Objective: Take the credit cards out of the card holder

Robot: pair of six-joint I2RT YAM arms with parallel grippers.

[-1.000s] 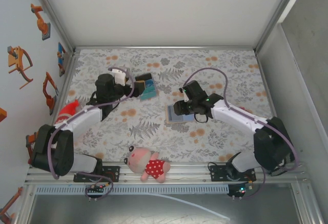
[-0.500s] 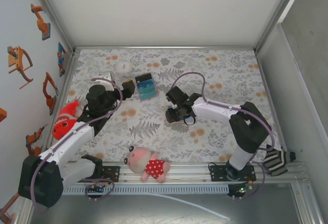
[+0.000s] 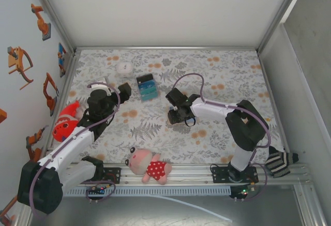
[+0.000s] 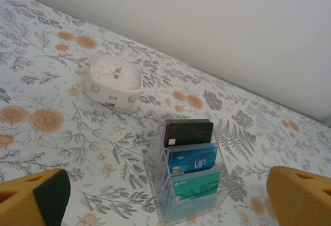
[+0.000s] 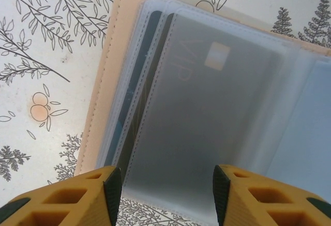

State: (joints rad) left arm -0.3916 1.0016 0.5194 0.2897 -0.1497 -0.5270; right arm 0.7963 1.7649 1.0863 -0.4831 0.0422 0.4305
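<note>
Toward the middle of the tabletop, right fingers, parted and empty over the card holder, would not pinch the grey card squarely; left fingers gape empty.

Clear stand with three cards on the floral tabletop.
A black card stands at the back, a blue card in the middle, a teal card in front. A white clock sits beyond, to the left. The left hand has its yellow fingers spread wide.
</note>
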